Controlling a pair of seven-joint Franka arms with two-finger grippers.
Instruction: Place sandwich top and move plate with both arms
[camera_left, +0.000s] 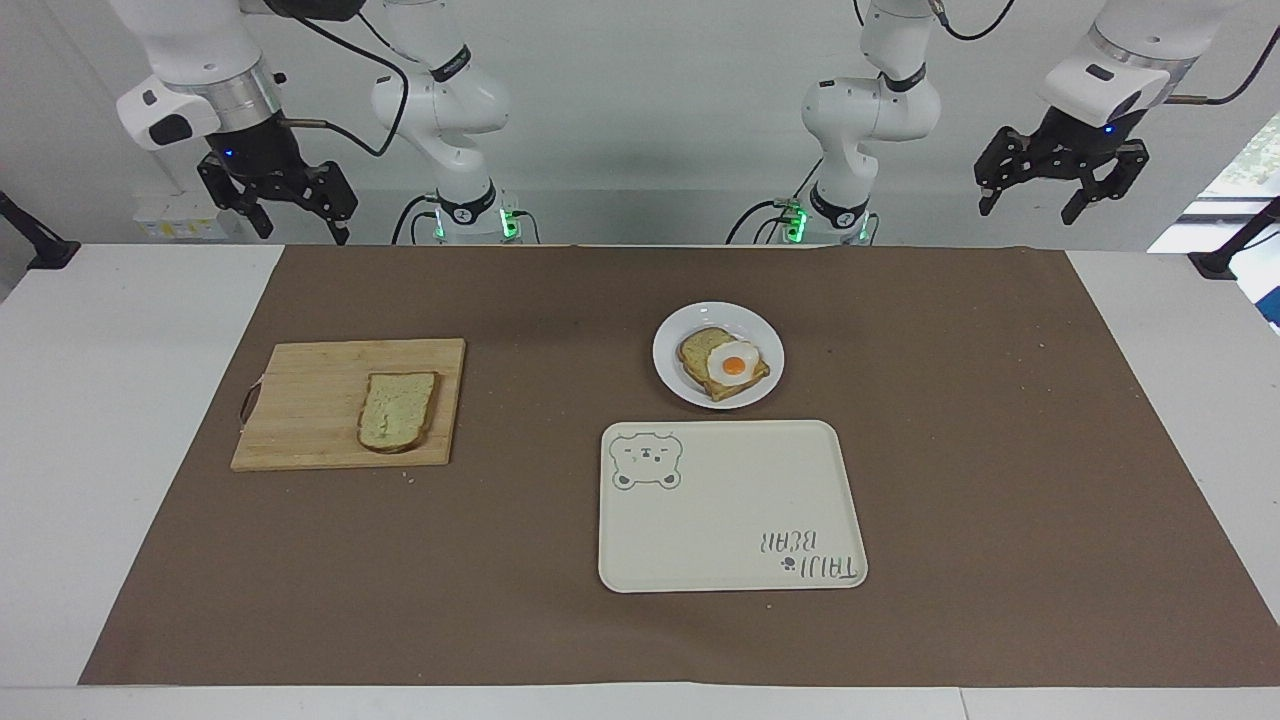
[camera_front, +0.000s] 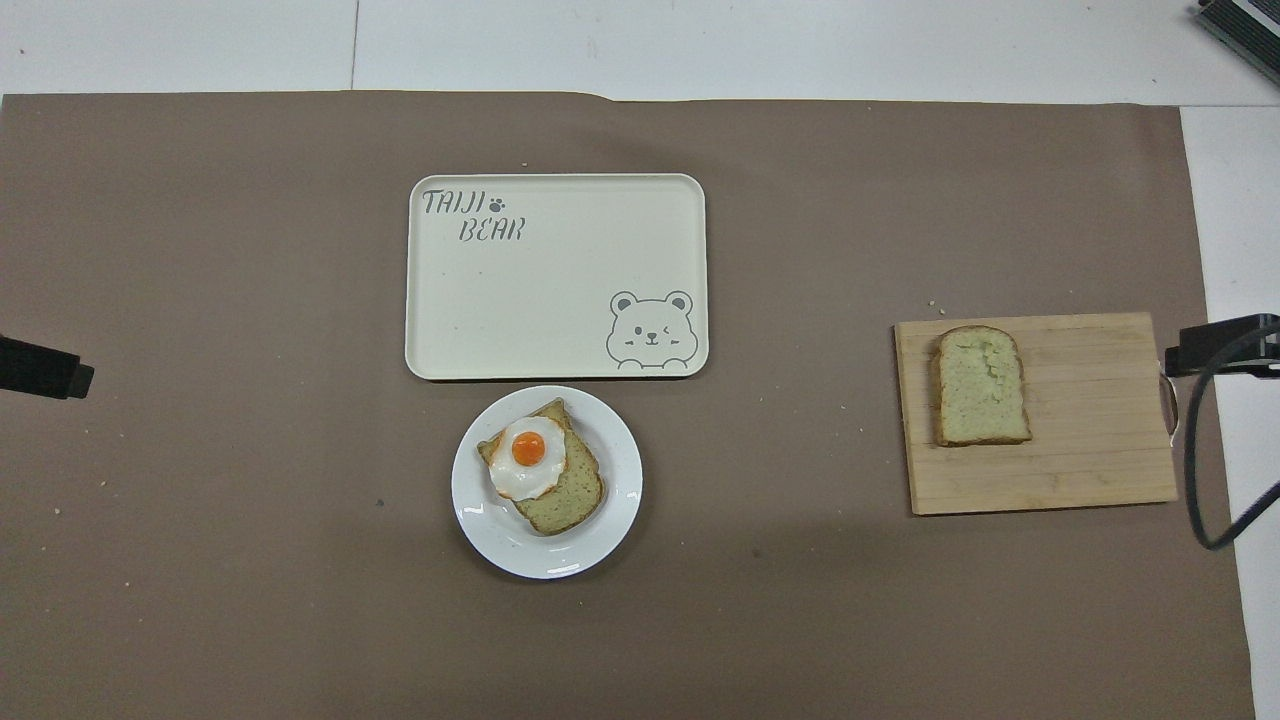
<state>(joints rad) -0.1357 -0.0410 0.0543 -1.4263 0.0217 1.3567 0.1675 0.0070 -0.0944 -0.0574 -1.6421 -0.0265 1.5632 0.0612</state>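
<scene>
Right hand (camera_left: 292, 208), fingers spread, hung raised at its end of the surface, toward the sandwich top (camera_left: 398, 424) on the cutting board (camera_left: 310, 400); left hand (camera_left: 1060, 185), likewise spread, waited; plate (camera_left: 675, 335) lay beside the tray (camera_left: 730, 510).

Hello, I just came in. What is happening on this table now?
Nothing is being handled yet. Both arms are raised at the robots' end of the table: the right hand and the left hand hang open and empty. The bread slice lies on the board toward the right arm's end. The plate holds toast with an egg; beside it, farther from the robots, lies the tray.
</scene>
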